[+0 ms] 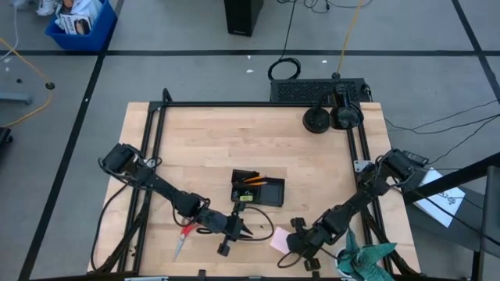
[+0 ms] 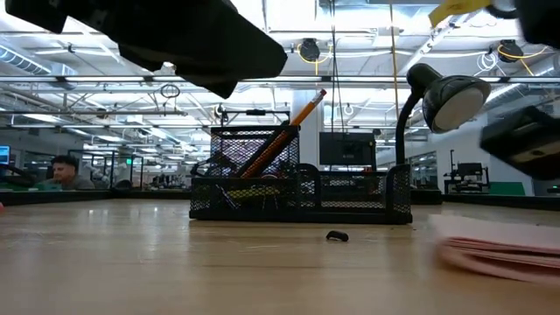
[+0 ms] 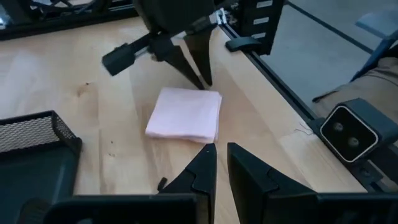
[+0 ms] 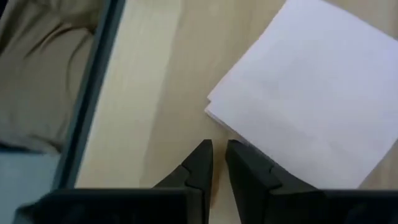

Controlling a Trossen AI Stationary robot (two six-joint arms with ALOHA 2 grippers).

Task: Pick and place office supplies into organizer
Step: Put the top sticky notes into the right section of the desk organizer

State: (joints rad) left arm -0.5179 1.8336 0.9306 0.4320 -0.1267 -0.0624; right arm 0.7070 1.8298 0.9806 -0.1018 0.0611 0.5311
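Lying flat on the wooden table just beside the nearly closed, empty right gripper [image 4: 219,152], the thin pink square sticky-note pad [image 4: 311,102] is judged light, flexible, best pinched at an edge, organizer [image 1: 258,190] near.
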